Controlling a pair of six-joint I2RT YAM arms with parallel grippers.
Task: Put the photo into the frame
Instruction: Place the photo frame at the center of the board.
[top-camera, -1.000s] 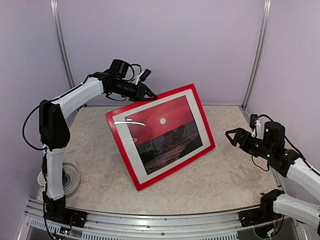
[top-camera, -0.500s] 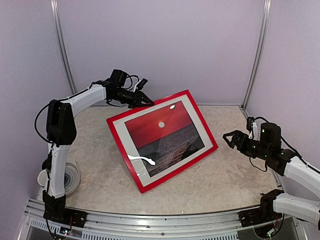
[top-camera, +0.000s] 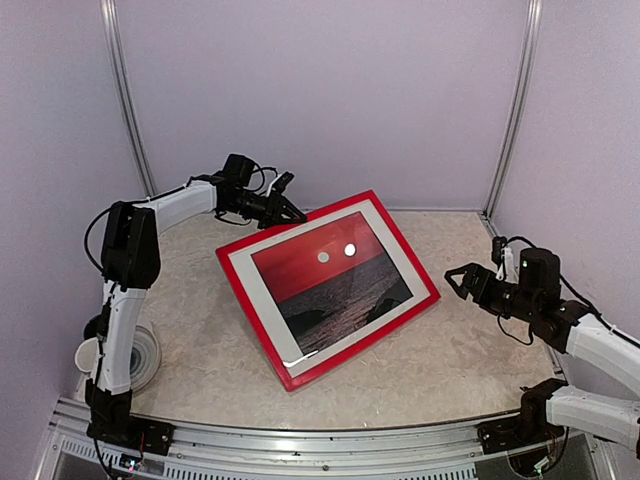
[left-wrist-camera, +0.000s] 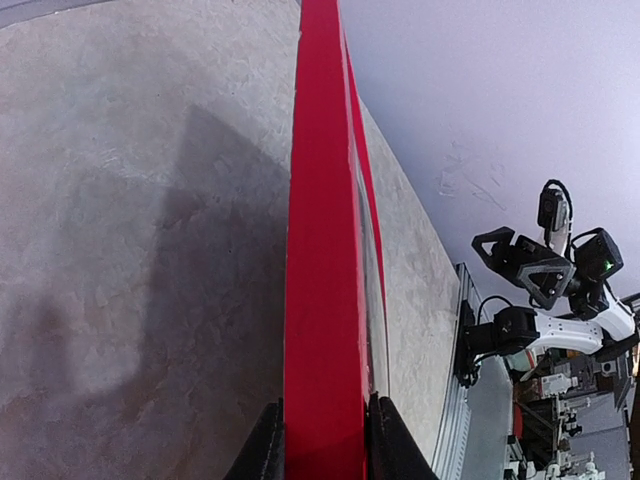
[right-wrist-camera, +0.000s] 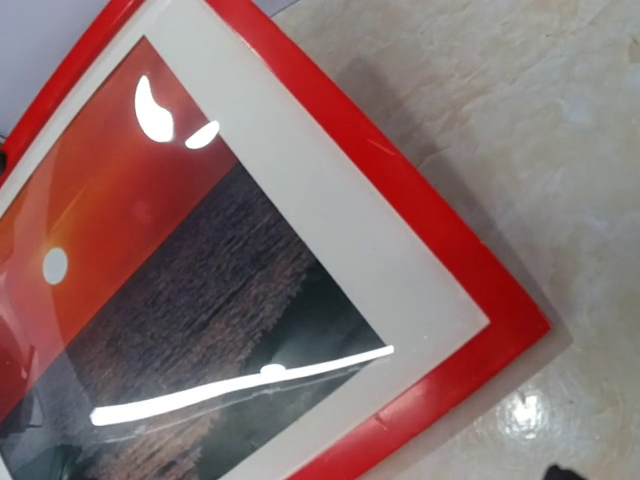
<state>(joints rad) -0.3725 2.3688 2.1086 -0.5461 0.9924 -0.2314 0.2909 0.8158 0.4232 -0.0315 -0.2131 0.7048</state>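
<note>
Edgewise, frame inside left gripper

A thin red rectangular picture frame sits over a pale marbled tabletop, its corner at lower right, enclosing a white-bordered sunset print streaked with white glare.

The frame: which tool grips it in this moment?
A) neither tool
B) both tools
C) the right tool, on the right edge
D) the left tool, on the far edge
D: the left tool pinches the far edge of the frame between its fingers, seen close in the left wrist view, while the right tool hangs open, apart from it.
</note>
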